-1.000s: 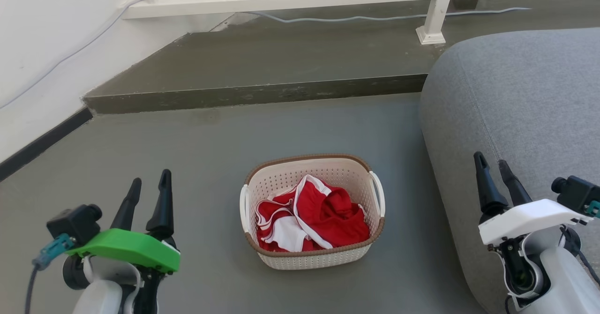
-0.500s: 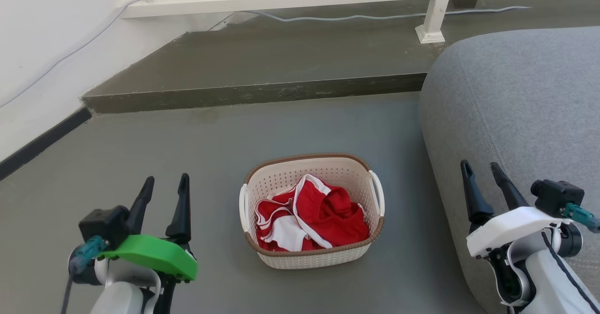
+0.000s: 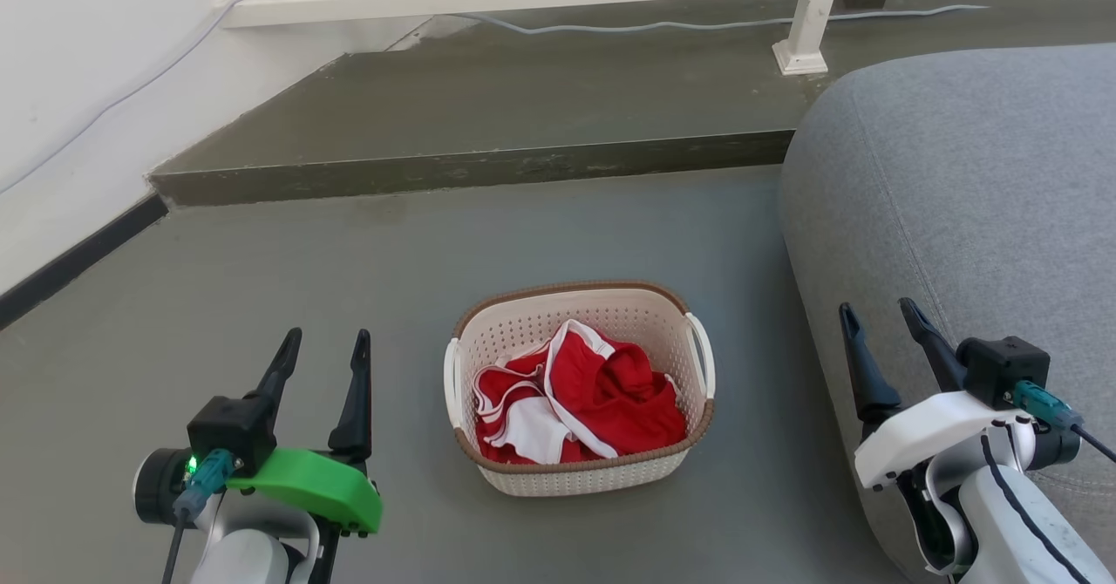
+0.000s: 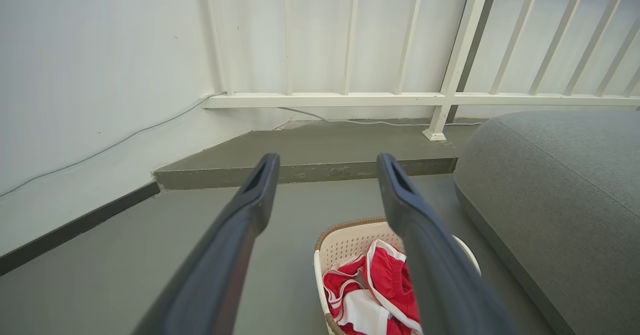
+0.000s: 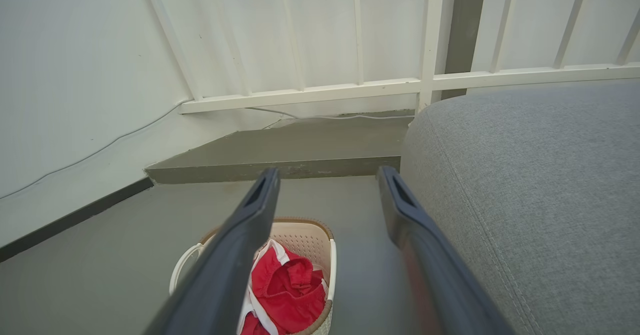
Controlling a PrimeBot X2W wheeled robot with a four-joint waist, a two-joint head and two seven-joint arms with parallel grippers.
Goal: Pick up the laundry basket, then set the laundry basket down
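Laundry basket (image 3: pixel 575 479) stands on the grey floor (image 3: pixel 349 253), near a grey cushion (image 3: pixel 959 174), with red-and-white clothes (image 3: pixel 602 392) inside. Left gripper (image 3: pixel 326 337) and right gripper (image 3: pixel 875 307) flank it, both clear of it, fingers spread apart, holding nothing.

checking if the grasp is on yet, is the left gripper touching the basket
Apart. The head view shows a strip of bare floor between the open left gripper and the basket.
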